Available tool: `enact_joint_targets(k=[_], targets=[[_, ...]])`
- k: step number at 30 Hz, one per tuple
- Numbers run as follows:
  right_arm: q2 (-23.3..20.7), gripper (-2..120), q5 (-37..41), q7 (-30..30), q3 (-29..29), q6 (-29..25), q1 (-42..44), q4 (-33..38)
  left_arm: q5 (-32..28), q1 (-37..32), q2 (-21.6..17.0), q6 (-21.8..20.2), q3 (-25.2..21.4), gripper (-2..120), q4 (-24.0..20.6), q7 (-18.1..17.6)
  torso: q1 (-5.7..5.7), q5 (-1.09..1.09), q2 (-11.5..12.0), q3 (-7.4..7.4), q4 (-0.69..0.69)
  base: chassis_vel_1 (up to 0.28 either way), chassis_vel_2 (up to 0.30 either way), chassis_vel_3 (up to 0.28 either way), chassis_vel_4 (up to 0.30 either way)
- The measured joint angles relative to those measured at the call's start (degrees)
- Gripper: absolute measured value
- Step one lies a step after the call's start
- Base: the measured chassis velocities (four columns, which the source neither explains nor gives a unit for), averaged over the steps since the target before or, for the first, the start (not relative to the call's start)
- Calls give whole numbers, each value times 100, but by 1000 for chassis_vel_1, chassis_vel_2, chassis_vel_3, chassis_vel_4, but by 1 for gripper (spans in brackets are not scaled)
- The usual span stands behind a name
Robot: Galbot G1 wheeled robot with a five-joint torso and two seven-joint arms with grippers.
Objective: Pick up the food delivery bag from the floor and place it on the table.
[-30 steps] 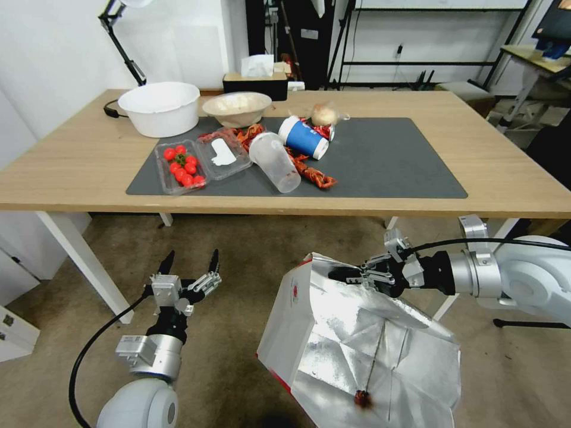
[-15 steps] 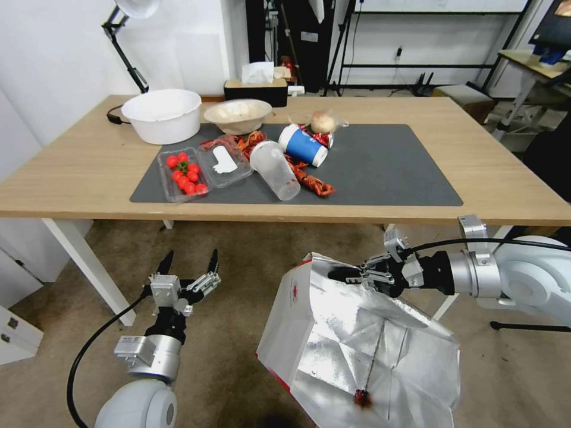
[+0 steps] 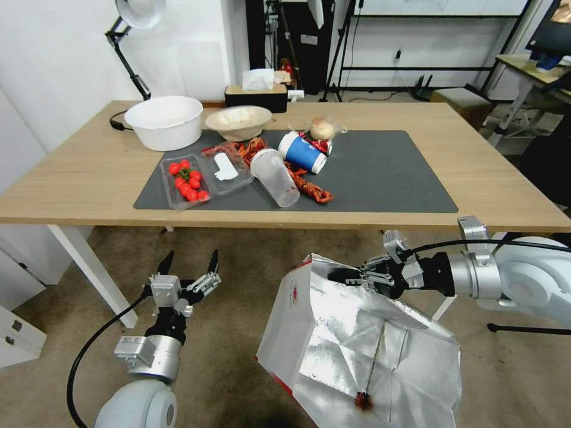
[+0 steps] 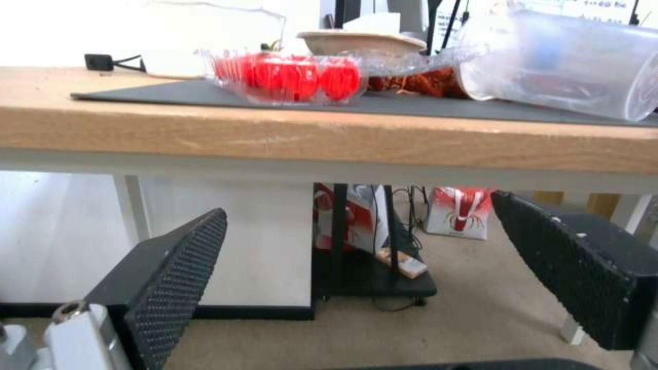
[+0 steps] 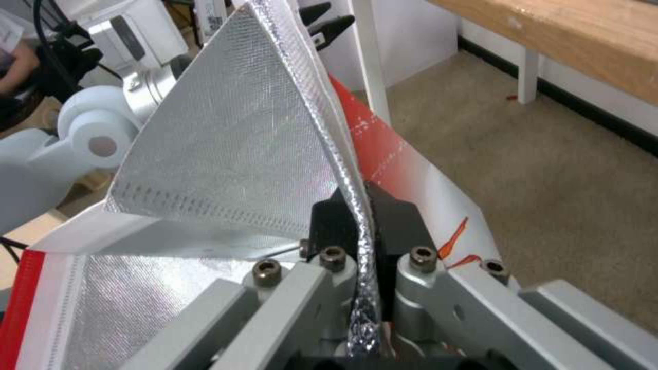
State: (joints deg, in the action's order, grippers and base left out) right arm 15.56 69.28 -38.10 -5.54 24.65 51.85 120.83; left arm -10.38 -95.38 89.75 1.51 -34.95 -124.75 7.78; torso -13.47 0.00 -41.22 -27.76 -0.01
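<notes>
Your right gripper [image 3: 348,276] is clamped on the foil-lined upper rim of the food delivery bag [image 3: 357,345], which hangs tilted, mouth open, below and in front of the table [image 3: 488,178]. In the right wrist view the pads [image 5: 396,221] pinch the rim edge. The bag's round red logo [image 3: 294,292] is too small to read. Your left gripper [image 3: 189,264] waits low beside the bag, fingers [image 4: 171,277] spread apart, below the table edge.

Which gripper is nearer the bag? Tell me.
Right. The right gripper is shut on the bag's foil rim, touching it. The left gripper hangs open beside the bag, apart from it, below the table edge.
</notes>
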Motion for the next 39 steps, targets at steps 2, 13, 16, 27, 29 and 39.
enact_joint_targets(k=[2,13,16,27,29,39], targets=[[0,0,0,0,0,-1,0,1,1,-2,0,0,0,97,-2,0,-19,0,-45,-25,0,0,0,0,0],[0,0,-3,0,-7,-6,4,10,2,-8,6,0,2,97,-6,0,-145,0,-360,-216,0,0,0,0,0],[8,0,-6,0,-7,-6,16,7,3,-9,9,1,2,97,-6,0,-184,0,-452,-269,0,0,0,0,0],[30,0,-33,-3,-8,-16,19,-16,4,-6,10,2,-5,97,1,-2,-355,0,-846,-492,0,0,0,0,0],[30,0,-37,-5,-8,-17,19,-20,4,-5,10,2,-4,97,1,-3,-381,0,-911,-530,0,0,0,0,0],[31,0,-39,-6,-5,-23,17,-25,4,-5,10,3,-9,97,2,-5,-486,0,-1159,-672,0,0,0,0,0]])
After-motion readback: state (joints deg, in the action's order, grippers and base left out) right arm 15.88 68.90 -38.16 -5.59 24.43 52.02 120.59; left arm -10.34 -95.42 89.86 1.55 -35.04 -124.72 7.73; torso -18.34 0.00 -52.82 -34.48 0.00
